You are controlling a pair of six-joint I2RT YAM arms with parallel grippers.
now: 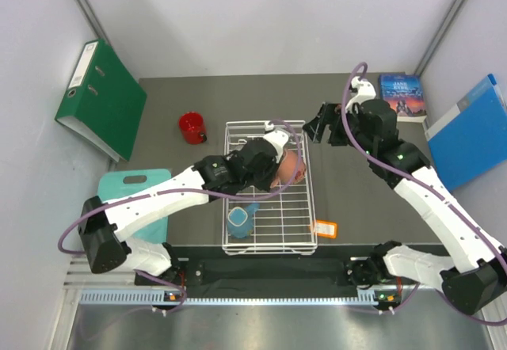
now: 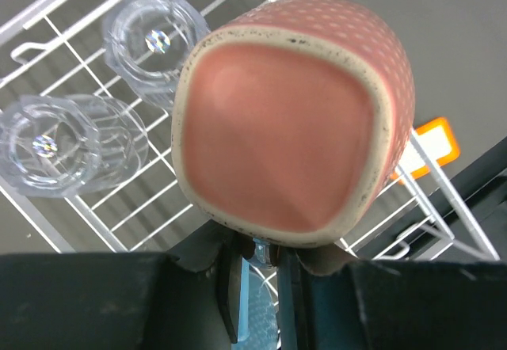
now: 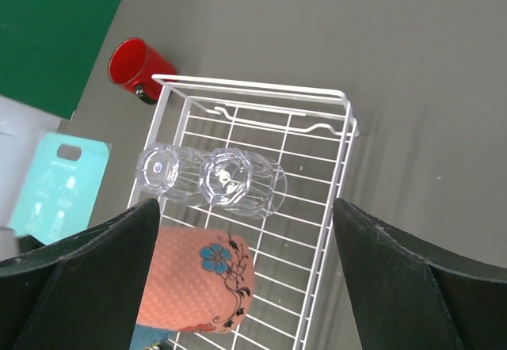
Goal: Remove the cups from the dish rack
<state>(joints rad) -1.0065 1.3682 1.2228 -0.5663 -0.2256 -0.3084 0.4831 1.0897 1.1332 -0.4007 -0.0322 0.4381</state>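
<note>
On the far left of the table, a green binder (image 1: pixel 101 100) is propped against the wall, and a teal cutting board (image 1: pixel 135 184) lies in front of it. A red mug (image 1: pixel 191 127) is set on the bare tabletop, just beyond the far left corner of the dish rack (image 1: pixel 273 249) and outside it. The white wire rack is placed in the middle of the table, with an orange tag (image 1: pixel 325 229) at its near right corner. Inside, a light-blue mug (image 1: pixel 241 220) is seen in the near left part. Two clear glass tumblers (image 3: pixel 230 180) are stood upside down, side by side with a small gap between them, in the far part. The left arm is stretched across the rack from the left. The left gripper (image 2: pixel 255 261) is narrowed to a slim gap and pinched on the handle of the salmon-pink mug (image 2: pixel 289 120). This mug is held directly in front of the fingers, over the right half of the rack, with the tumblers to its far side. Whether it touches the wires cannot be told. The right gripper (image 1: pixel 317 128) is held above the table just beyond the rack's far right corner. Its jaws are spread wide and nothing is held between them. From its wrist view, the tumblers and the pink mug are seen below, between the two fingers. A book (image 1: pixel 402 97) and a blue binder (image 1: pixel 471 132) are placed at the far right.
</note>
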